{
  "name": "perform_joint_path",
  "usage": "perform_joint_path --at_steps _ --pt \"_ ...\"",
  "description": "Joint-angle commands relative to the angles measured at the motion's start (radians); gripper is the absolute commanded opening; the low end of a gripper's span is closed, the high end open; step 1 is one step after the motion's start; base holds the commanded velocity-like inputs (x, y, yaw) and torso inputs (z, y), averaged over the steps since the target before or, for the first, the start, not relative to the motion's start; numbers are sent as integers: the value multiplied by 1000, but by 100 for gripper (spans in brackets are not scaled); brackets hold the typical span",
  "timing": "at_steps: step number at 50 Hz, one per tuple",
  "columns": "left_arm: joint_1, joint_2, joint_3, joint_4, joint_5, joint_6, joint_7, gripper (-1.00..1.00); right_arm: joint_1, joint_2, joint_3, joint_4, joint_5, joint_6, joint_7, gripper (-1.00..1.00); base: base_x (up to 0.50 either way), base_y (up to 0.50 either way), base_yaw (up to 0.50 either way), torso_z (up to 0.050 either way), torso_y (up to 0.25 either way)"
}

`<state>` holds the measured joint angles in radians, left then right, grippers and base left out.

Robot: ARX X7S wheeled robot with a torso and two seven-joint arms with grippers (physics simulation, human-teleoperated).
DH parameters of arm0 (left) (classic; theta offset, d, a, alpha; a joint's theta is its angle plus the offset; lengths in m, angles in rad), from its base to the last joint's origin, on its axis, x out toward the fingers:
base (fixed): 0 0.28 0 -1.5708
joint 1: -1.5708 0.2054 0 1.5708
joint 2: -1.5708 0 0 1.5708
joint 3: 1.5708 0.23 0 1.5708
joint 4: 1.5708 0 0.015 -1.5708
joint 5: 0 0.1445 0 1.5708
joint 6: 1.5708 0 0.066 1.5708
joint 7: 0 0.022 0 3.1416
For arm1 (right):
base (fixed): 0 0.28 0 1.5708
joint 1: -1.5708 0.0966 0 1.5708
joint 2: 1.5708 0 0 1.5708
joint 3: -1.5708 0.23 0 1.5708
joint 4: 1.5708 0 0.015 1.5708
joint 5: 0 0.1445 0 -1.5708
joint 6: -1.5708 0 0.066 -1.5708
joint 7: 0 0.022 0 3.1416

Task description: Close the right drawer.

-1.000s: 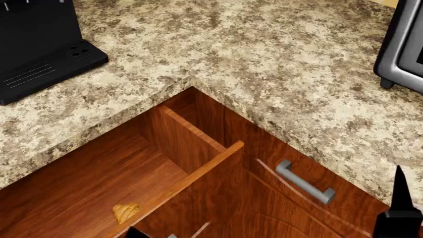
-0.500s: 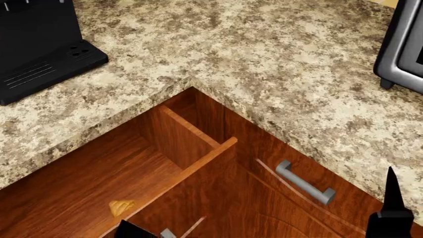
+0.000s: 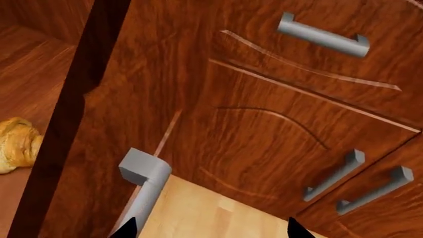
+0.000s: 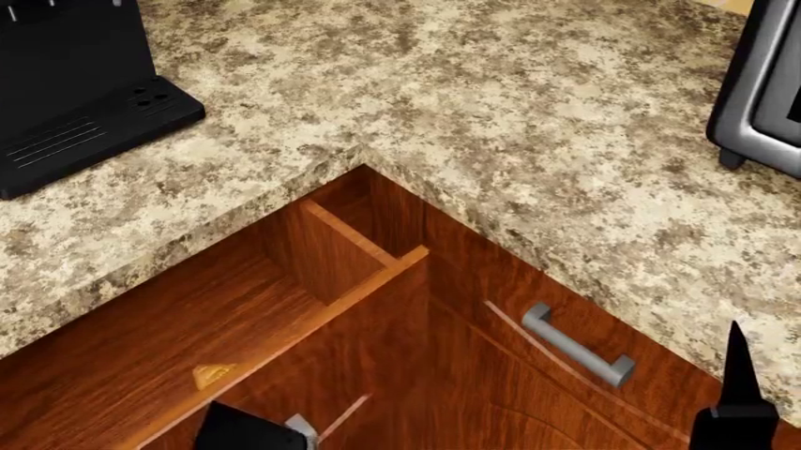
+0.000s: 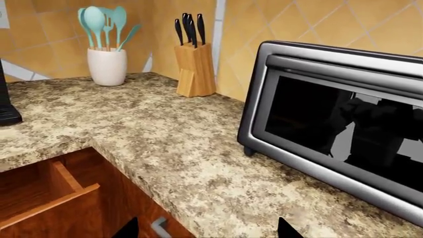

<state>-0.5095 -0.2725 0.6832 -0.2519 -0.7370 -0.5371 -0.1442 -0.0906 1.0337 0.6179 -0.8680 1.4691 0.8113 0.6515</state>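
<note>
Left drawer [image 4: 188,328] sits partly open under the countertop [image 4: 526,122]. Left gripper [image 3: 208,229], fingers spread, hangs off its front panel, handle [image 3: 142,183] at lower left; left arm nearer, push straight in.

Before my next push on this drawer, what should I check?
1. left drawer fully shut: not ok, it stands open.
2. croissant lying inside, below the drawer's rim: ok.
3. left gripper at the drawer handle, jaws open: ok; contact with the front: cannot tell.
4. right gripper out of the drawer's path: ok, it is off beside the countertop edge.
</note>
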Motion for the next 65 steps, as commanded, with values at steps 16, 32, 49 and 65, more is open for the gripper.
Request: perform_joint_path --at_steps 16,32,49,65 --pt "-87 61 -26 -459 125 194 26 100 22 -9 -42 5 -22 -7 -4 100 0 0 0 -1 0" --pt "-221 168 -128 -1056 388 572 -12 100 29 -24 -71 0 -40 -11 -10 100 0 0 0 -1 0" --pt "-208 144 -357 -1057 635 575 -80 100 13 -41 -63 -5 -54 -14 -20 100 0 0 0 0 0" --pt "-219 116 -481 -1057 716 531 -127 100 16 -54 -79 -1 -69 -19 -29 100 0 0 0 -1 0"
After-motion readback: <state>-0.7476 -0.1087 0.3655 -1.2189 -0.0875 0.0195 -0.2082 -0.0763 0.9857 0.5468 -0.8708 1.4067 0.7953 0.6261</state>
